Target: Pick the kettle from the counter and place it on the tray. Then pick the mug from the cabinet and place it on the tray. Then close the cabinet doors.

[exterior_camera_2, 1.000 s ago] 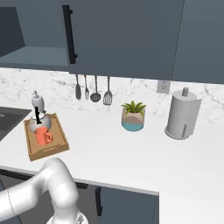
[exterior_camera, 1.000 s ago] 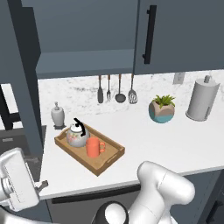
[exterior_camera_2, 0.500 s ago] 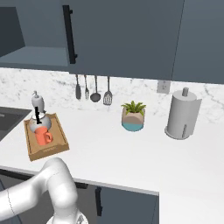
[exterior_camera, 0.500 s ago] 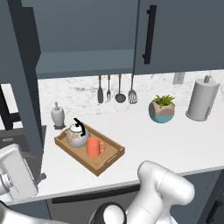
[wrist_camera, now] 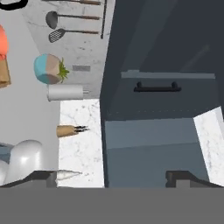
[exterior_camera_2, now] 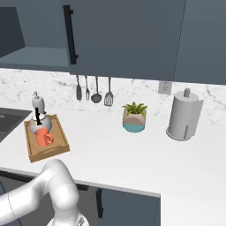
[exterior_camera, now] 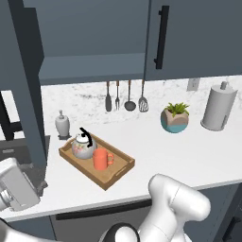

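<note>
Kettle and mug on tray, plant pot and paper roll nearby, claw wide, empty.

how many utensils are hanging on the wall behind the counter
4. In the right base view they hang in a row on the marble backsplash: a dark utensil at the left end, a fork, a ladle, then a slotted spatula at the right end.

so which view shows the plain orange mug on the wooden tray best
The left base view: the plain orange cylindrical mug shows whole, handle included, beside the small white kettle on the light-brown wooden tray. The right base view shows it smaller. The hand view catches an orange sliver at its left edge.
</note>
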Robot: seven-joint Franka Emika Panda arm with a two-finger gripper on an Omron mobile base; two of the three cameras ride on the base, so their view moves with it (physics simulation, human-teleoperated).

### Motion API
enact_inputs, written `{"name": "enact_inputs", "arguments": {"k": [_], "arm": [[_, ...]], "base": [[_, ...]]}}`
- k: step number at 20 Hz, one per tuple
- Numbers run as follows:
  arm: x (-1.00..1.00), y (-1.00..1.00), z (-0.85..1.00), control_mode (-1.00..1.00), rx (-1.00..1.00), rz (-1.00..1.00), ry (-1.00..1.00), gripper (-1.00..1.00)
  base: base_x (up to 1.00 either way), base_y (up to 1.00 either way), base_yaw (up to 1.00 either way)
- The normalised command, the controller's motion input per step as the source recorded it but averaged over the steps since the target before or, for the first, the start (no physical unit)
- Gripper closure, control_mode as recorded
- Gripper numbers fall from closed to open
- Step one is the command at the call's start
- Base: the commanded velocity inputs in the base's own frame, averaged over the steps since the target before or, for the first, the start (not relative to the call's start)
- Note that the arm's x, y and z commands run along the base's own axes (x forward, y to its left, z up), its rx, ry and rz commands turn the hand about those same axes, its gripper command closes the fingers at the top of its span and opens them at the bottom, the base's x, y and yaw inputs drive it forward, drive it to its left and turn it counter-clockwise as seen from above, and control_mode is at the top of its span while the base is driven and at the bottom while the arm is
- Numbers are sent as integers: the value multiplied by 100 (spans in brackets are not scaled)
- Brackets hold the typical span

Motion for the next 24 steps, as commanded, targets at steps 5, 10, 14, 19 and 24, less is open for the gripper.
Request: {"name": "enact_inputs", "arguments": {"k": [5,10,14,19,24], "arm": [[1,0,21,-100,-9,8,-2,-100],[0,0,20,-100,-24,4,3,-100],[0,1,23,-100,-26,0,14,-100],[0,0,34,-100,-19,0,11,-100],[0,-16,36,-100,-4,3,9,-100]], "base": [[0,0,0],[0,0,0],[0,0,0],[0,0,0],[0,0,0]]}}
